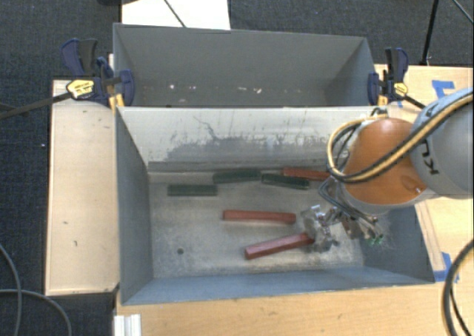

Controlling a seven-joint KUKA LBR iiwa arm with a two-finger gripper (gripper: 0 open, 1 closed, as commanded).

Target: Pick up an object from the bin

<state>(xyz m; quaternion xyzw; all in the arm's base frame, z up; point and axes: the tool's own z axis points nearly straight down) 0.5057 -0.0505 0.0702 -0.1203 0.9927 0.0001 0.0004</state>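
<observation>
Orange and domed, my wrist cover (pixel 381 164) sits highest over the right side of the grey metal bin (pixel 135 209), with a black cable (pixel 335 151) looped around it. Below it my gripper (pixel 321 235) is down near the floor at the front right, at the right end of a slanted red-brown bar (pixel 278 246), whose left end lies nearer the front wall. Whether my grip stands wide or is closed on that bar I cannot tell. Just behind lies a second red-brown bar (pixel 259 217), nearly level and apart from the first. Farther back, along the foot of the sloped rear wall, rest a left green bar (pixel 192 189), a middle green bar (pixel 237 176) and a right green bar (pixel 286 180). Beside that last one, a third red-brown bar (pixel 304 173) runs in under my wrist.
</observation>
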